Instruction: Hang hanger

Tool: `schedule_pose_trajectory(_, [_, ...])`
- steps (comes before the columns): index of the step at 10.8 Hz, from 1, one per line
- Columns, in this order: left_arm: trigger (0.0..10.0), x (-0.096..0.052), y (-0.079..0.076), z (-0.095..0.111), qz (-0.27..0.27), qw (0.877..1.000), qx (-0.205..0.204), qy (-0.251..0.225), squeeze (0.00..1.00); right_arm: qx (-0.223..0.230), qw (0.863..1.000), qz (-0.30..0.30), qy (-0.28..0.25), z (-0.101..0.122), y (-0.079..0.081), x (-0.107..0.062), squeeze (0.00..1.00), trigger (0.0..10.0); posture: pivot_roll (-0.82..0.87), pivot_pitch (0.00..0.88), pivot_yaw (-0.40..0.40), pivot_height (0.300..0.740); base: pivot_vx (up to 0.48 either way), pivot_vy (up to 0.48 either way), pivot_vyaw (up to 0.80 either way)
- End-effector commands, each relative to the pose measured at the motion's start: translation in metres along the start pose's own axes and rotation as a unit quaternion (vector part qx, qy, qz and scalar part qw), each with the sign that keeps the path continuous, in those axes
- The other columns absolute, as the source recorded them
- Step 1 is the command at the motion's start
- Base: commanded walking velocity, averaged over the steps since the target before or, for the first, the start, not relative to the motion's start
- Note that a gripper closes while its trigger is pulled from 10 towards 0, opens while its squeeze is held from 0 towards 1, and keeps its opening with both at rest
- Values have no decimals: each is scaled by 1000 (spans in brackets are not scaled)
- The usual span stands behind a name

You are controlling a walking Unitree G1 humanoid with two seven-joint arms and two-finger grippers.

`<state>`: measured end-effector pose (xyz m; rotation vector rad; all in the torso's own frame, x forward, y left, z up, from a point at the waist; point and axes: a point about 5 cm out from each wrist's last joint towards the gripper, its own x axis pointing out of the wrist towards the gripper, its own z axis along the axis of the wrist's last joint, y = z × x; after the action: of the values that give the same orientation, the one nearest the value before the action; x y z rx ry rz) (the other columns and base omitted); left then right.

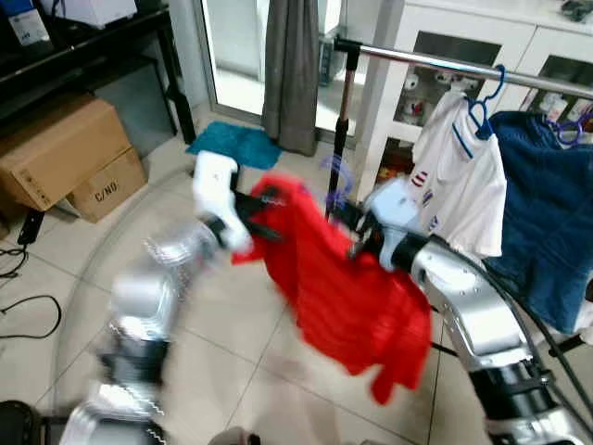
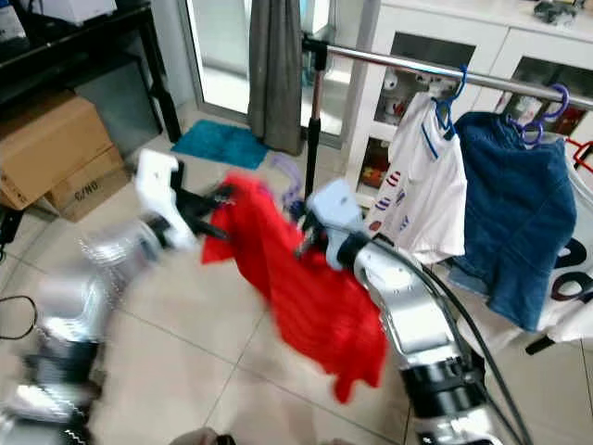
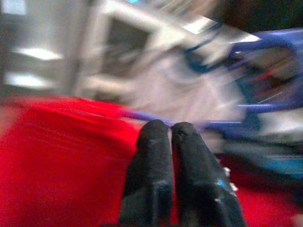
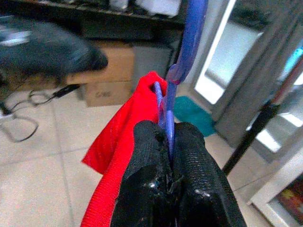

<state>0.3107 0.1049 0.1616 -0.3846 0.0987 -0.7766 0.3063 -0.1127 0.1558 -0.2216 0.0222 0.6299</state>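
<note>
While the right gripper pinches the stiff purple hanger's neck, the left gripper, closed, moves empty beside the limp red shirt.

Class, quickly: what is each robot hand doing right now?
Left hand: empty, beside the red shirt.
Right hand: closed on the purple hanger.

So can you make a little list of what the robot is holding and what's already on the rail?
held thing: red shirt on a purple hanger
right gripper: shut on the hanger's neck
left gripper: shut, at the shirt's other shoulder
rail: silver bar on a black stand, above and behind the shirt
already hung: white shirt on a blue hanger; blue denim shirt on a purple one
hanging step: not yet done, hook off the rail
floor: pale tiles, cardboard boxes
</note>
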Motion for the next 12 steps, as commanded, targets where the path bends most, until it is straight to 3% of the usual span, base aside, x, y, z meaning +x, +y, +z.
schedule_pose_trajectory(1, [10000,-3,-5,11,-44,998,-23,-45,1000,-18,998,-24,-47,21,-8,0,0,0,-103,0,30,740,0,0,0])
schedule_pose_trajectory(2, [10000,-11,-2,3,-55,996,-57,-47,1000,-67,995,-31,-60,33,-7,4,0,0,-106,0,31,740,0,0,0])
schedule_pose_trajectory(3, [10000,-17,6,8,-47,989,-113,-81,1000,-92,993,-36,-65,42,-6,6,0,0,-107,0,28,740,0,0,0])
schedule_pose_trajectory(4, [10000,-23,13,11,-45,985,-134,-94,1000,-122,990,-28,-67,47,-4,7,0,0,-105,0,23,740,0,0,0])
schedule_pose_trajectory(6, [10000,-30,19,7,-50,985,-142,-82,1000,-143,986,-23,-77,54,0,10,0,0,-101,0,20,740,0,0,0])
schedule_pose_trajectory(7, [10000,-28,20,0,-59,984,-164,-47,1000,-149,985,-22,-80,57,1,12,0,0,-101,0,20,740,0,0,0])
schedule_pose_trajectory(9, [10000,-18,29,-9,-21,986,-163,-4,1000,-153,985,-16,-83,61,3,13,0,0,-105,0,26,740,0,0,0])
schedule_pose_trajectory(10, [10000,-11,29,-8,-33,986,-164,0,0,-155,984,-11,-86,63,5,13,0,0,-104,0,28,740,0,0,0])
schedule_pose_trajectory(12, [10000,3,21,-1,-77,983,-169,2,0,-156,984,-8,-90,66,6,14,0,0,-104,0,31,740,0,0,0])
